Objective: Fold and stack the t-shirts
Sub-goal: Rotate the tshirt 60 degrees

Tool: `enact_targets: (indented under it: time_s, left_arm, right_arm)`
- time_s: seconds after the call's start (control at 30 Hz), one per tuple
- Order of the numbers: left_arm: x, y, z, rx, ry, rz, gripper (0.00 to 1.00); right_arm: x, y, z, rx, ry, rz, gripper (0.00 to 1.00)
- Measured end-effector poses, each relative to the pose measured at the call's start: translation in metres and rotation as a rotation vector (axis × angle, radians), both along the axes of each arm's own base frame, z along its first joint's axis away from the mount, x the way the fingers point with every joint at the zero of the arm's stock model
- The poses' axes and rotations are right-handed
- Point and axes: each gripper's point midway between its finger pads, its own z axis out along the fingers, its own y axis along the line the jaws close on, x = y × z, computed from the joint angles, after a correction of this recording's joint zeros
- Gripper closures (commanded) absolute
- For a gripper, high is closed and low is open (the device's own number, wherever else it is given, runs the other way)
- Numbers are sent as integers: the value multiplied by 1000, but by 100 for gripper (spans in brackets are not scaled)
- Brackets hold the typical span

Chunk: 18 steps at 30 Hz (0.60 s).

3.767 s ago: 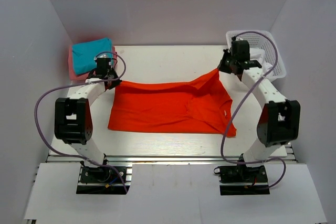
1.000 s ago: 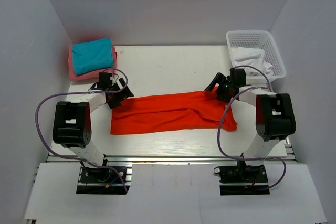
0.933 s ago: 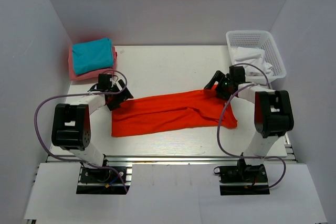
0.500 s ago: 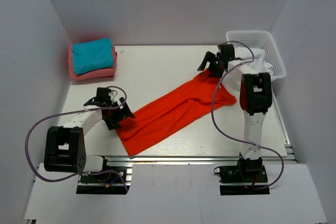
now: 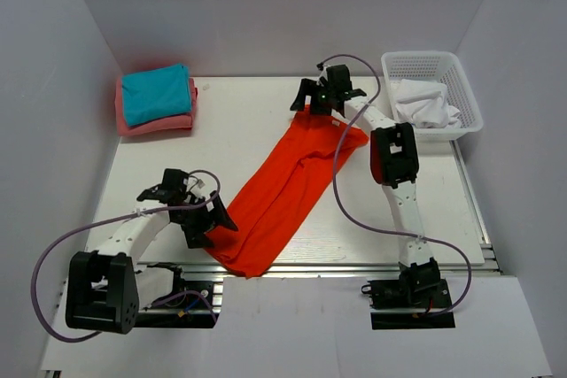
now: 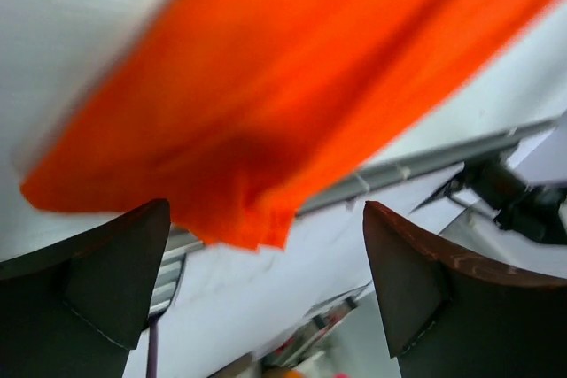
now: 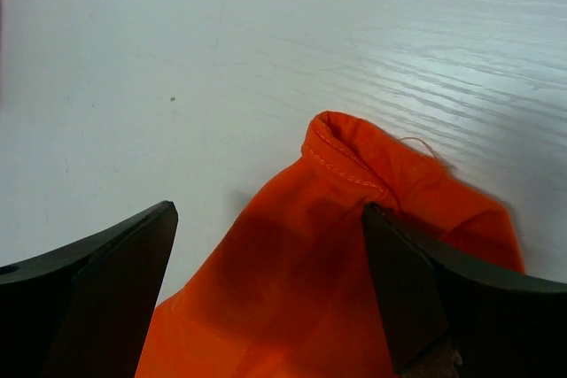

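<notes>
Inside mesh basket, white shirts; left tool, right tool: jaws wide apart.

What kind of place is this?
Probably a robotics lab test booth: plain white walls box in a single table, two robot arms are bolted at its near edge, with an orange shirt between them.

A white plastic mesh basket sits at the far right corner of a white table, enclosed on three sides by pale grey walls.
</notes>
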Motion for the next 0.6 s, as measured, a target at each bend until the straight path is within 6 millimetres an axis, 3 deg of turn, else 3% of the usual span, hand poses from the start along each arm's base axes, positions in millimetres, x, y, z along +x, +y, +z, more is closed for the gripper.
enact_targets:
  time_s: [0.07,0.17,0.23,0.3,0.43,0.53,0.6]
  left_arm:
    - [2,0,20,11,-34,-49,0]
    - [43,5,75,63,-275,-84,0]
    - [69,11,115,105,-476,-76,0]
    - [84,18,148,146,-654,-44,0]
    - [96,29,176,190,-860,25,0]
    - [105,34,175,196,-893,74,0]
    - [113,33,169,188,-873,99,0]
  right_arm:
    - [-2,7,0,-15,-18,20,10]
    - [1,4,3,-57,-52,17,10]
    - [3,-3,14,-90,-77,0,10]
    - [3,-10,38,-120,-112,-22,10]
    - [-10,-24,107,-167,-189,-86,10]
    - [-34,-24,153,-194,-214,-127,10]
    - [-54,-19,164,-219,-208,-141,10]
